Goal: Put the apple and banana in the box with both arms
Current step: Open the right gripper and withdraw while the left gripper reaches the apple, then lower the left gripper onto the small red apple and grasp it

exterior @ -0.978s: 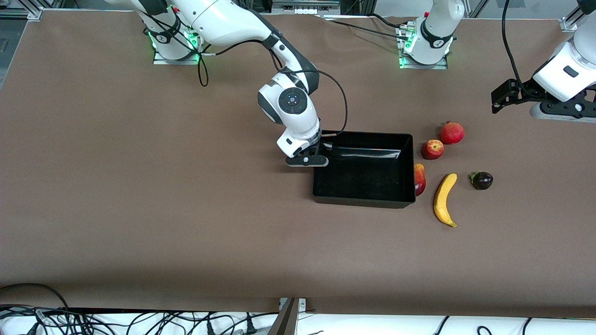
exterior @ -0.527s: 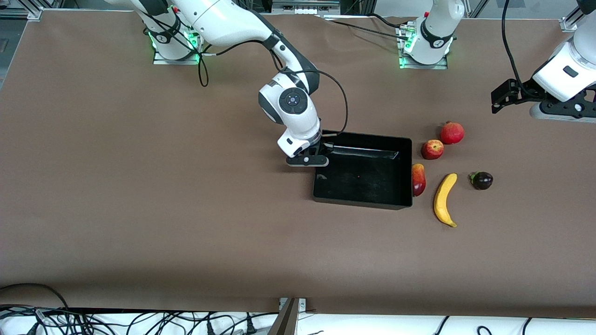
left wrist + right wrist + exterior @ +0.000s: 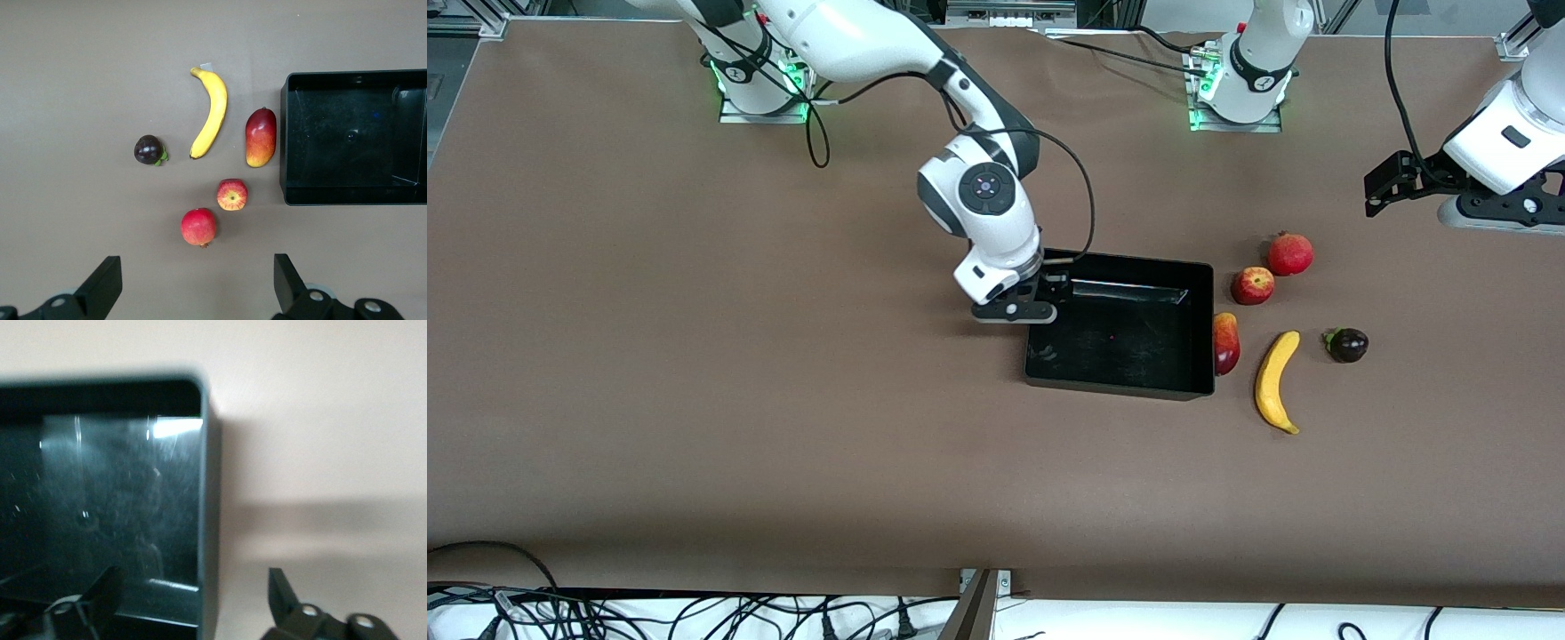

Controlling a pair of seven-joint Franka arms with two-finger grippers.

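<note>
Nothing boxed yet: apple [image 3: 1252, 285] and banana [image 3: 1276, 381] lying beside empty box [image 3: 1197, 333]; right gripper [image 3: 1024, 307] spread astride its wall, left gripper [image 3: 193, 293] wide, over the table's end

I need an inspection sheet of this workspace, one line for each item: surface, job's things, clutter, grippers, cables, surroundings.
Surface: brown table, flat, no spills seen.
Job's things: black box with nothing in it; apple and banana lie on the table toward the left arm's end, outside the box.
Clutter: mango-like fruit against the box wall; red round fruit beside the apple; dark purple fruit beside the banana.
Grippers: right gripper open, straddling the box wall at the right arm's end; left gripper open, waiting high above the fruits.
Cables: black cable loops from the right arm's wrist; a tangle below the table edge.
Surroundings: metal frame along the base side.
</note>
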